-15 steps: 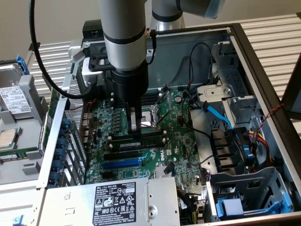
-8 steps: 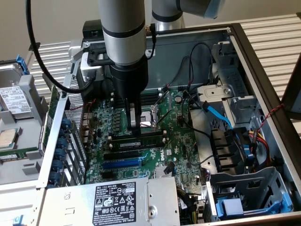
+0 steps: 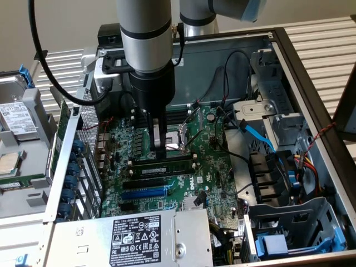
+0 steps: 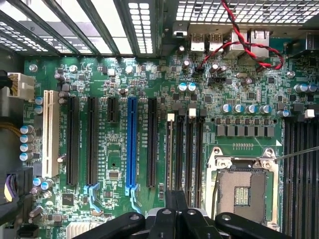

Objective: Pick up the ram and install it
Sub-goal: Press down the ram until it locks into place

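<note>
The ram (image 3: 161, 165), a long green stick with black chips, stands on edge in one of the black memory slots on the motherboard (image 3: 206, 167), beside the processor socket (image 3: 173, 137). My gripper (image 3: 159, 149) hangs straight down over the stick's middle with its fingers shut together. The tips sit at the stick's top edge, and I cannot tell whether they touch it. In the wrist view the shut gripper (image 4: 174, 199) lines up with the thin top edge of the ram (image 4: 171, 149) among the memory slots.
A blue expansion slot (image 3: 142, 193) (image 4: 131, 139) and black slots lie beside the ram. The labelled power supply (image 3: 136, 233) is in front. Cables and a drive cage (image 3: 289, 222) crowd the exterior view's right. A red and black twisted wire (image 4: 249, 45) crosses the rear ports.
</note>
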`<state>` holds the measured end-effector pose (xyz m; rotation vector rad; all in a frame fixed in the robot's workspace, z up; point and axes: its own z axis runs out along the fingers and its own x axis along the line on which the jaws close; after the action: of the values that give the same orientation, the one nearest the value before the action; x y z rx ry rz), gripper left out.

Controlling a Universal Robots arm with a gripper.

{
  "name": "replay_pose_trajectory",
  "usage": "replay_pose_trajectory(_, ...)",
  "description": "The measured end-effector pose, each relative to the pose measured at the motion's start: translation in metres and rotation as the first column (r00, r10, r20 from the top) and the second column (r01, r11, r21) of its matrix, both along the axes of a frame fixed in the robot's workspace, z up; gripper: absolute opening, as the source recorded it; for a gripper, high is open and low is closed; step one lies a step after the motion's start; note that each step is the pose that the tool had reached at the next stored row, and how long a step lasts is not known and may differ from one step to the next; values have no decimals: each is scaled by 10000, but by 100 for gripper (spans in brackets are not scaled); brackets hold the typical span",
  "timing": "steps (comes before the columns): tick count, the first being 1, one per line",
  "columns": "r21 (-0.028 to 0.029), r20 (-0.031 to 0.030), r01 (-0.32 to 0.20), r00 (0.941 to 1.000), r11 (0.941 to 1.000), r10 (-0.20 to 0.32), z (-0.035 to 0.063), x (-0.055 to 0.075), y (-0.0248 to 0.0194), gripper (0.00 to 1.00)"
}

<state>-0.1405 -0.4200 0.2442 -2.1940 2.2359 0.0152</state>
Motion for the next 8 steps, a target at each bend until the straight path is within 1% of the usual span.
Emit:
replay_pose_trajectory(5, -1, -1, 5, 10000, 10000, -5, 5, 0, 0, 11)
replay_pose_trajectory(6, -1, -1, 61, 10000, 10000, -61, 5, 0, 0, 11)
replay_pose_trajectory(8, 1, -1, 348, 9994, 9994, -348, 6, 0, 0, 11)
